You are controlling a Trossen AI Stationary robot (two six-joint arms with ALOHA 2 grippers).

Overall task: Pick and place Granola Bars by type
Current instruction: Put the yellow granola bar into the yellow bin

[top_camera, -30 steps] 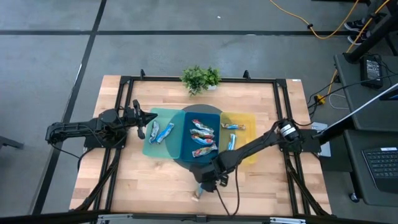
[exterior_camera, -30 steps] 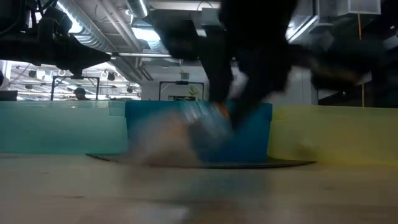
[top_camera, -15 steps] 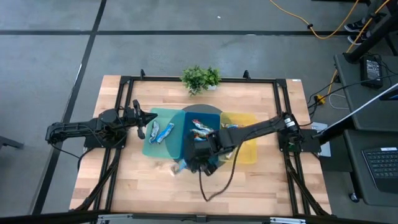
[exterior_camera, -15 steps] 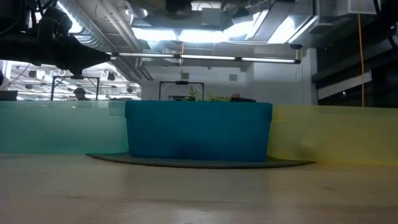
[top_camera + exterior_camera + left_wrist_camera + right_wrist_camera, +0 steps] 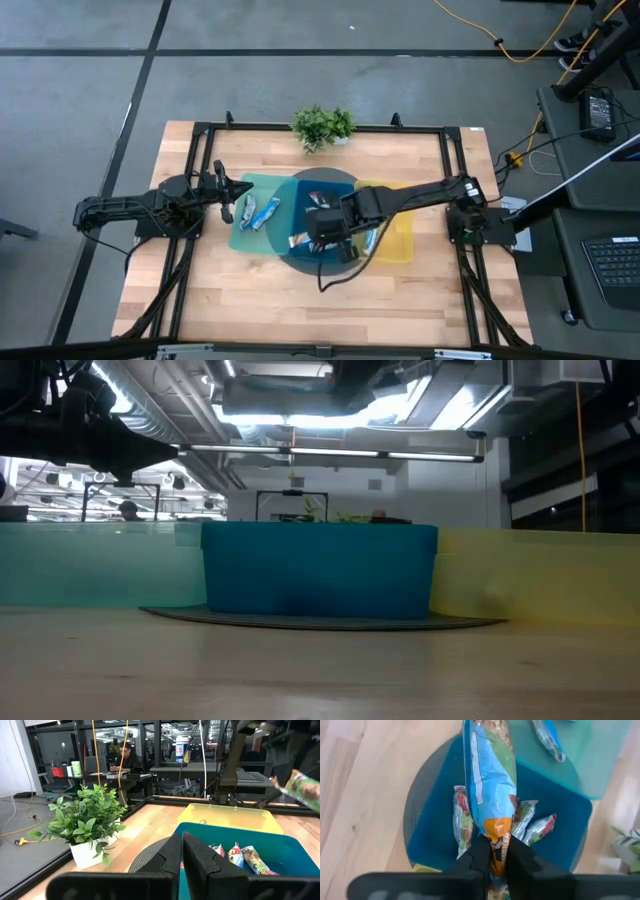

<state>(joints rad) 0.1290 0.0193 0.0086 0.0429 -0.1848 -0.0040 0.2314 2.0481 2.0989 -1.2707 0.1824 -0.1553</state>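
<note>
Bar (image 5: 490, 795) pinched in right tool (image 5: 494, 851) fingers.

From above, the right gripper (image 5: 322, 228) and its arm cover much of the blue bin (image 5: 300, 215), hiding most bars beneath. In the right wrist view, the held granola bar (image 5: 491, 795) runs past the picture's edge and masks the bars (image 5: 460, 817) lying behind it. In the low view, the bin walls (image 5: 318, 572) conceal all contents. The print on every wrapper is too small to read.
</note>
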